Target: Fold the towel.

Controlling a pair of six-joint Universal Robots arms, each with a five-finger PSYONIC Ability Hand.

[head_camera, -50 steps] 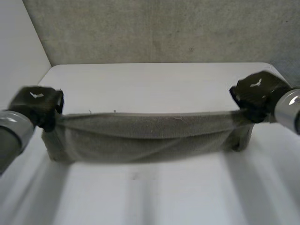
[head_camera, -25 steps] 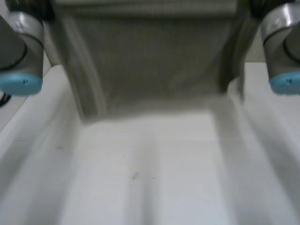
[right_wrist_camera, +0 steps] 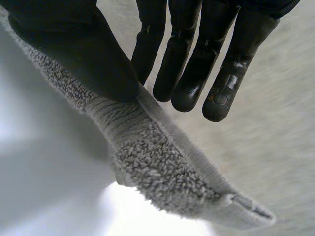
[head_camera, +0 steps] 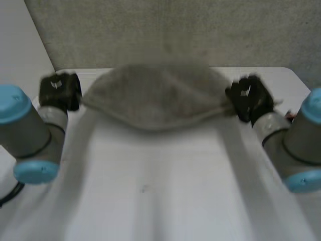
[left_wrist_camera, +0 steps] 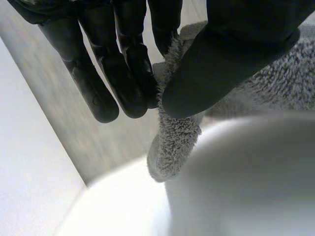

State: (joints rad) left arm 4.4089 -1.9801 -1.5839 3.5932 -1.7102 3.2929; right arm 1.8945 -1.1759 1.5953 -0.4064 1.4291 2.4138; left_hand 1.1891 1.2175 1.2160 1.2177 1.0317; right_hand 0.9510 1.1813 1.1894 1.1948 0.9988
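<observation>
The white surface [head_camera: 165, 211] bears a small dark speck [head_camera: 144, 189] (near its middle); the towel [head_camera: 155, 98] does not touch it.

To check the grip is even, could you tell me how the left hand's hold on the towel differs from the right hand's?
The left hand pinches a narrow, bunched bit of the towel; the right hand holds a flatter, wider flap showing a ribbed hem. The left hand's bit hangs on past its fingertips; the right hand's flap runs slantwise under its thumb. Both pinch the cloth with the thumb.
</observation>
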